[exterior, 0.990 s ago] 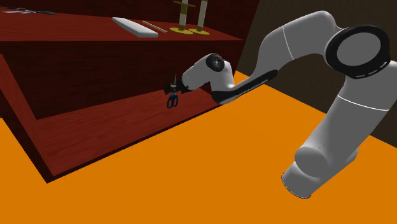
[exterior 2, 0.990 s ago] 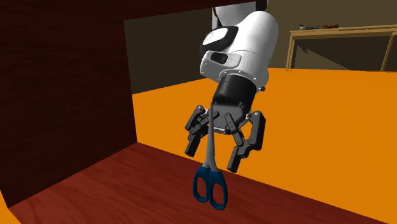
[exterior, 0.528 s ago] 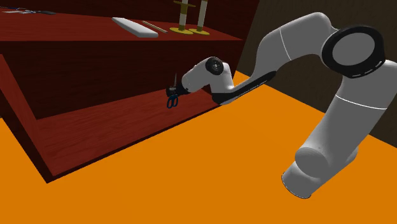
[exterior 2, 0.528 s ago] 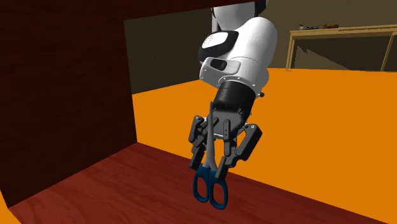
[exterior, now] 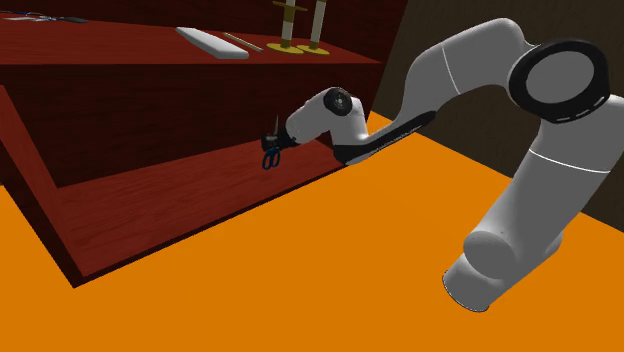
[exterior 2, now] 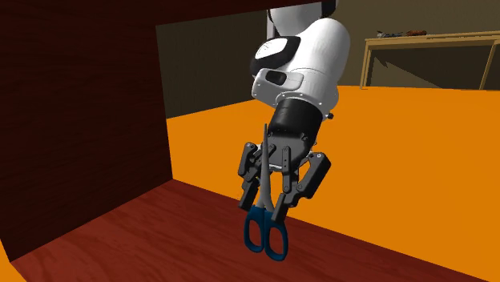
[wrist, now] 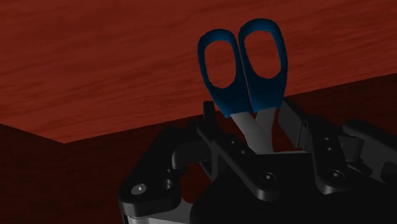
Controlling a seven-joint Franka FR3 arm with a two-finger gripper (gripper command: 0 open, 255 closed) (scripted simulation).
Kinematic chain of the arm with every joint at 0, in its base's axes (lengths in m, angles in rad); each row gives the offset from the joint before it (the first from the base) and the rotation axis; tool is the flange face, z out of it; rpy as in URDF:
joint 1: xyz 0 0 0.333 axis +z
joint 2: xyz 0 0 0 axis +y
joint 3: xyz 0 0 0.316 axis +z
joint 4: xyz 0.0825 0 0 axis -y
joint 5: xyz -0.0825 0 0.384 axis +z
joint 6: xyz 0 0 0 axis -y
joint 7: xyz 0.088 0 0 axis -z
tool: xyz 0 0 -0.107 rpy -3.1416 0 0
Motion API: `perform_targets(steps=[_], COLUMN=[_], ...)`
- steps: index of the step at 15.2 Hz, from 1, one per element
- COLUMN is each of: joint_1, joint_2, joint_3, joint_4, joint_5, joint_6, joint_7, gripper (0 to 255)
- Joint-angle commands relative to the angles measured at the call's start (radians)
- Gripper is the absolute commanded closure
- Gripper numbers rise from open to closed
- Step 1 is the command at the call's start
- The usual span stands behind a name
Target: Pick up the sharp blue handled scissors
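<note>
1. The two black fingers [exterior 2: 250, 186] of the gripper [exterior 2: 271, 199] stand on either side of the blue-handled scissors [exterior 2: 265, 234], where the grey blades meet the handles. One finger is at each narrow edge, probably because this narrower part gives a steadier clamp than the rounded loops would.
2. The scissors hang upright. The blade tip points up past the wrist and the two blue loops point down, as they would with the hand pointing downward.
3. The loops are close above the dark red lower shelf [exterior 2: 144, 232], near its front edge. They appear to hang clear of the board, but contact cannot be ruled out.
4. The white arm [exterior: 450, 70] reaches in from the orange floor [exterior: 300, 280] and bends low, which lets the hand fit under the shelf unit's top board.
5. The wrist view looks along the fingers [wrist: 294, 124] and shows the scissors [wrist: 242, 79] closed, with both loops side by side against the wood grain.
6. The second exterior view shows the fingers on either side of the scissors, and a pale table [exterior 2: 425, 38] far behind.
7. The shoulder view shows the scissors [exterior: 270, 158] and the gripper [exterior: 272, 146] as small shapes. It adds the top board, which carries a white oblong [exterior: 212, 43] and two candlesticks [exterior: 300, 25].
</note>
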Motion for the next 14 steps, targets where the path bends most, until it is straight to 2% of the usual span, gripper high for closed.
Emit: perform_targets(steps=[1, 13, 14], joint_1=[-0.009, -0.049, -0.048], joint_2=[-0.017, -0.139, -0.140], joint_3=[0.010, 0.071, 0.071], joint_4=[-0.004, -0.020, -0.020], joint_5=[0.058, 0.449, 0.454], joint_6=[-0.002, -0.037, -0.038], joint_7=[-0.053, -0.397, -0.402], gripper=[255, 255, 255])
